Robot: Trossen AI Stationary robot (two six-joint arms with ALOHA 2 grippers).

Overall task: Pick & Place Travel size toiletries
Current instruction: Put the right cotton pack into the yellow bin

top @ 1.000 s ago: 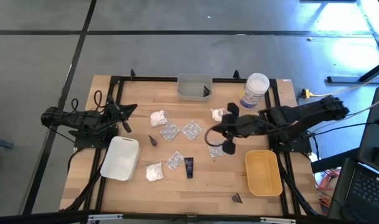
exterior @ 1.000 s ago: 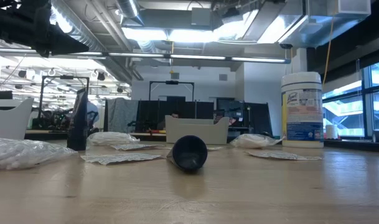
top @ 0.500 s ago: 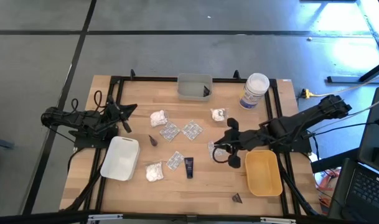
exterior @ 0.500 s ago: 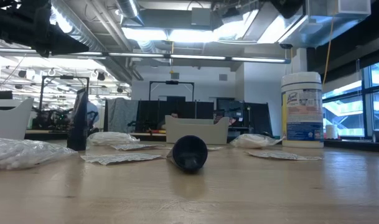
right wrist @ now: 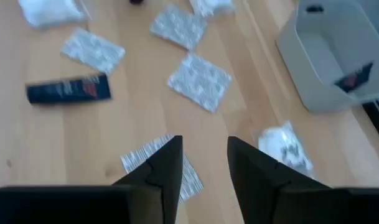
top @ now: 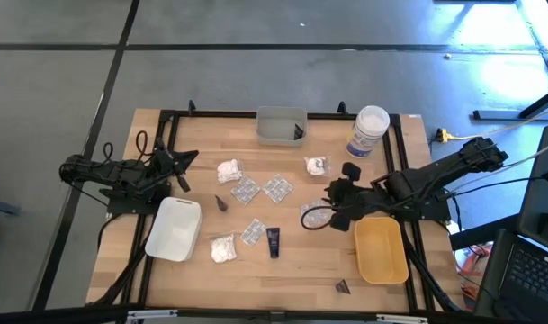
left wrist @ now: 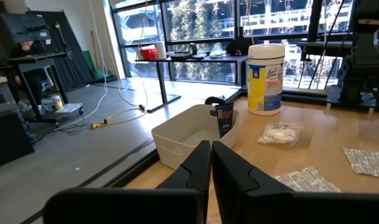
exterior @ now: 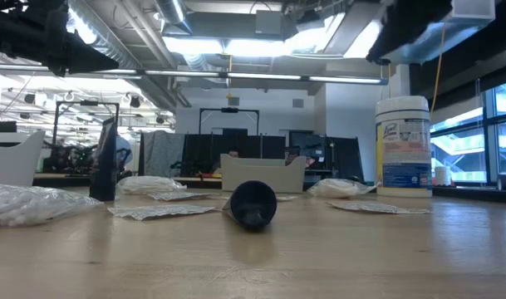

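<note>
The wooden table [top: 291, 261] carries three trays: a yellow tray [top: 381, 249] near the right arm, a white tray [top: 175, 229] near the left arm, and a grey tray [top: 280, 125] at the far edge with a small dark tube [top: 298, 132] standing in one corner. A tall white jar [top: 368, 131] with a blue label stands beside the grey tray.

The right gripper [top: 337, 205] hovers above the table just beside the yellow tray, its fingers [right wrist: 161, 168] parted with nothing between them — a silvery packet [top: 315, 216] lies flat on the wood right under it, partly hidden in the wrist view. The left gripper [top: 176, 169] waits at the table's left edge, above the white tray's far end, its fingers [left wrist: 195, 171] pressed together and empty.

The toiletries lie spread over the middle of the table. White puffy bundles: one [top: 228, 170] toward the left, one [top: 222, 248] near the white tray, one [top: 317, 166] between the jar and the right gripper. Three more silvery packets sit in the centre — two side by side [top: 246, 190] [top: 276, 188] and one [top: 253, 232] nearer the front. A dark tube [top: 274, 241] lies just beside that front packet. One tiny dark cone [top: 221, 203] rests near the white tray's corner; another [top: 343, 287] lies at the front edge, below the yellow tray.
</note>
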